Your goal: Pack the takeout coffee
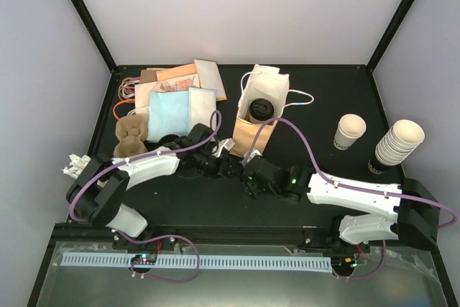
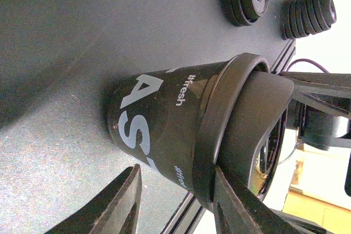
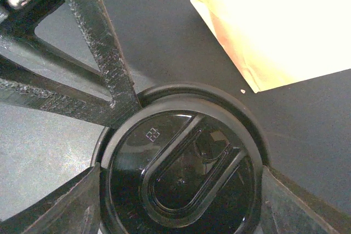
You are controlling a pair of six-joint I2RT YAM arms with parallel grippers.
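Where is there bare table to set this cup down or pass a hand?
Bare table lies back right, between the paper bag and the single cup, and along its near edge, midway. Crowded: back left, under napkins and the cup carrier, and the centre, where the left end effector and right end effector meet at the lidded cup.

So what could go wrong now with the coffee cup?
The right hand seems to squeeze only the lid; lifting could pop it off the cup and spill.
The paper bag already holds another lidded cup, so room is tight and something might tip.
The left hand crowds close, so the hands may bump.
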